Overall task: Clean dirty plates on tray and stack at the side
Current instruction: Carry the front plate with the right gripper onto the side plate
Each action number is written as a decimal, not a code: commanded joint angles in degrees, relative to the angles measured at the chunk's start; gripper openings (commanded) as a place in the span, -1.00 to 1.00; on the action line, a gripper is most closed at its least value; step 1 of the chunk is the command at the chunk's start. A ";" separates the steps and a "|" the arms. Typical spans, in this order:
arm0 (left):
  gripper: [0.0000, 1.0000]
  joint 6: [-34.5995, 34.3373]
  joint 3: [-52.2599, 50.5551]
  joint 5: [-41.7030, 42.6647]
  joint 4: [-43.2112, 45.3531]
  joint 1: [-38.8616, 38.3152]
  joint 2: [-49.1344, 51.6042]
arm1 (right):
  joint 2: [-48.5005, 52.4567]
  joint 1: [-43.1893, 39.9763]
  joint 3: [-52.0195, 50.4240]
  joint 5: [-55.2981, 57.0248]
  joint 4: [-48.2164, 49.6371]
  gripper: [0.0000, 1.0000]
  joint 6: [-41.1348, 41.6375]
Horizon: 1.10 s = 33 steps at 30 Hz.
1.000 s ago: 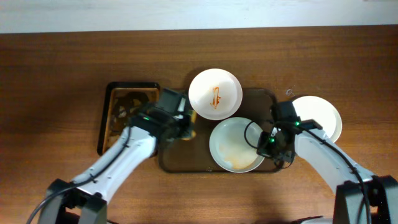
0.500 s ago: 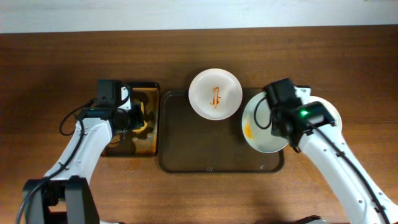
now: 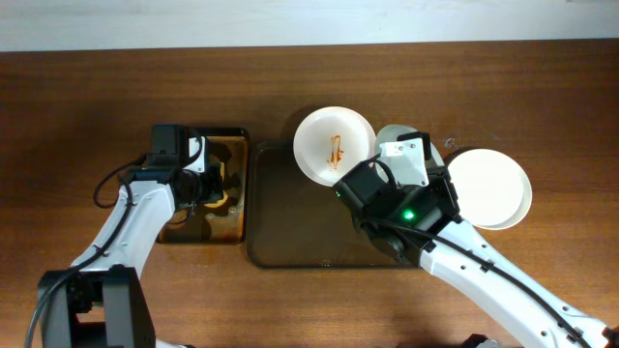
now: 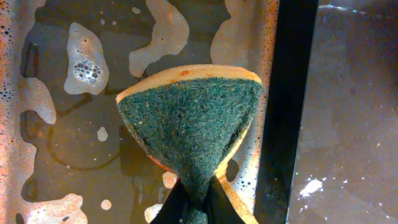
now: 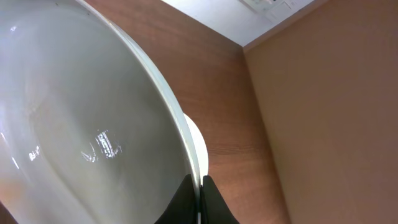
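**Plate held on edge at the right, sponge pinched over the suds**

The held plate [image 5: 81, 124] is clamped at its rim by your right gripper [image 5: 198, 194]. The fingers [image 5: 180, 205] sit narrow, one on each face of the rim. The plate stands steeply tilted, and the face the wrist camera sees is glossy and white. It sits above the far right corner of the tray [image 3: 290, 217], a little right of the desk's middle. You cannot tell whether its lower edge touches the tray, because the arm covers it from above.

The smeared plate [image 3: 335, 145] lies flat across the tray's far rim, near the desk's middle, with an orange-red streak in its centre. The clean plate [image 3: 493, 188] lies on the bare tabletop [image 3: 97, 97] just beside the tray's right rim, toward the desk's right edge.

Your left gripper [image 4: 194, 202] is closed tight on the sponge [image 4: 189, 130]. The pinch folds it, with the green scouring face toward the camera and the orange body behind. The sponge hangs over the black tray [image 4: 286, 93], which lies just beside the big tray's left rim, toward the desk's left edge. Patches of foam [image 4: 158, 31] float on the thin water in it. You cannot tell whether the sponge touches the water.
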 commanded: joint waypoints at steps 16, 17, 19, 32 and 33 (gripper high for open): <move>-1.00 1.09 -0.04 0.24 0.20 0.35 0.39 | 3.28 -60.26 0.63 -50.25 9.44 -0.92 5.05; -1.00 1.09 -0.04 0.24 0.20 0.35 0.39 | 5.18 -62.20 0.35 -52.22 10.62 -0.91 3.04; -1.00 1.09 -0.04 0.24 0.17 0.35 0.39 | 8.41 -63.93 0.33 -53.79 11.37 -0.92 0.72; -1.00 1.09 -0.04 0.24 0.15 0.35 0.39 | 12.72 -53.62 5.60 -87.12 13.62 0.52 -17.51; -1.00 1.09 -0.04 0.24 0.17 0.35 0.39 | 12.96 -48.85 5.35 -85.83 16.15 0.48 -17.44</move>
